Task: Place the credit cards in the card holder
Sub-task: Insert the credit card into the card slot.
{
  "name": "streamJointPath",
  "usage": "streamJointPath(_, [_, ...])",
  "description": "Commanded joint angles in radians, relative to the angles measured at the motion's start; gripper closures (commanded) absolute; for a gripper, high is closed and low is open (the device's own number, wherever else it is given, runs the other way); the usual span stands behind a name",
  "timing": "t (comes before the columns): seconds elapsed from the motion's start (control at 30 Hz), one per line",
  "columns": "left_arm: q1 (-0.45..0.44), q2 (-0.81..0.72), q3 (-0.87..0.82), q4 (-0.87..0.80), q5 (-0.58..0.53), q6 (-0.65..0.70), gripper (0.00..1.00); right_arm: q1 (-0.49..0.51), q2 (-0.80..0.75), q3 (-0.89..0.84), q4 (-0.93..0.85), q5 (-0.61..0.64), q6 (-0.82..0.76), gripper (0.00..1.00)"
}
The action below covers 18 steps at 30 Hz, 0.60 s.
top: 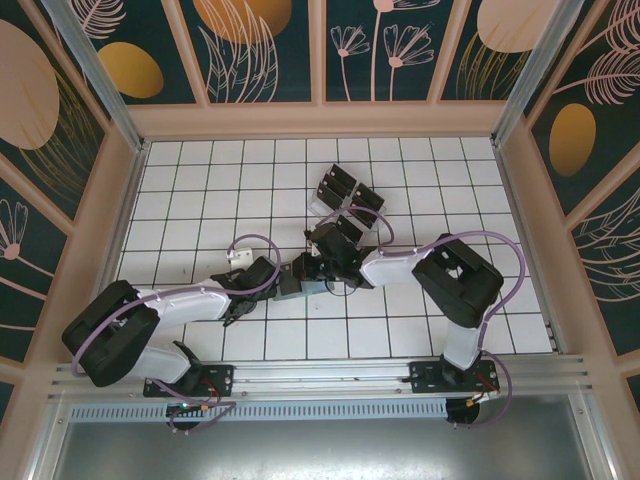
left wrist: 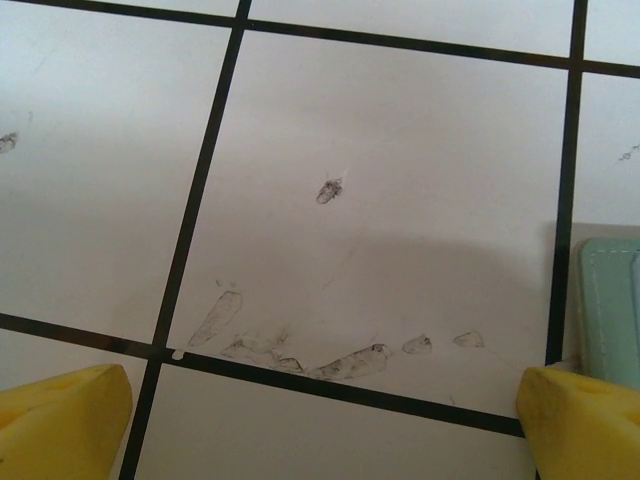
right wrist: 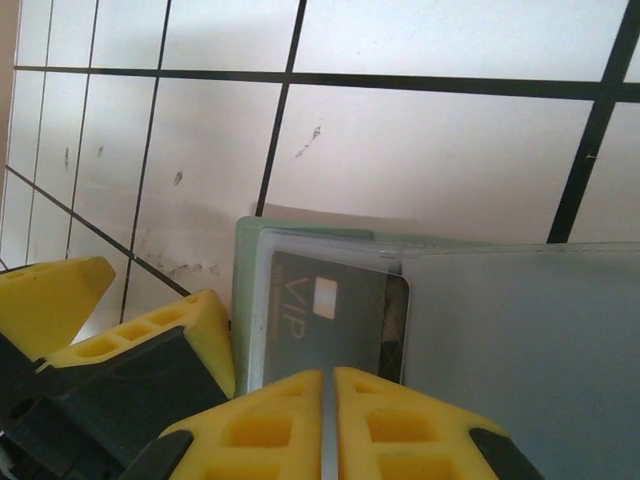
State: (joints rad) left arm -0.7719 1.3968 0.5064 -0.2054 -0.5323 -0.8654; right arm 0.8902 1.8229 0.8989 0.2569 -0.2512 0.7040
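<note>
At 6 o'clock in the right wrist view, the right gripper (right wrist: 325, 400) has its pads pressed together, clamping nothing, butted against the near short edge of a credit card (right wrist: 330, 310). That card lies flat in the card holder (right wrist: 248, 290), mid-table: long axis 6-to-12, leading edge pointing 12, looks nearly seated. Left gripper (left wrist: 325, 410) is spread wide, holder at its 3 o'clock. Reads as the insertion step. Next: back off, then fetch from the remaining credit cards (top: 345, 190) at 12.
</note>
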Motion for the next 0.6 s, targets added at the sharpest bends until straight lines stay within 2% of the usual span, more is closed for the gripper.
streamJointPath(0.0, [0.007, 0.010, -0.013, 0.004, -0.004, -0.020, 0.02, 0.004, 0.022, 0.026, -0.032, 0.036, -0.024, 0.89])
streamJointPath(0.1, [0.007, 0.012, -0.017, 0.009, 0.000, -0.020, 0.02, 0.004, 0.019, 0.021, -0.039, 0.046, -0.023, 0.88])
streamJointPath(0.3, [0.006, 0.021, -0.021, 0.019, 0.004, -0.020, 0.02, 0.005, 0.024, 0.022, -0.050, 0.055, -0.025, 0.78])
streamJointPath(0.57, [0.006, 0.028, -0.023, 0.029, 0.008, -0.016, 0.01, 0.014, 0.051, 0.043, -0.044, 0.034, -0.025, 0.79])
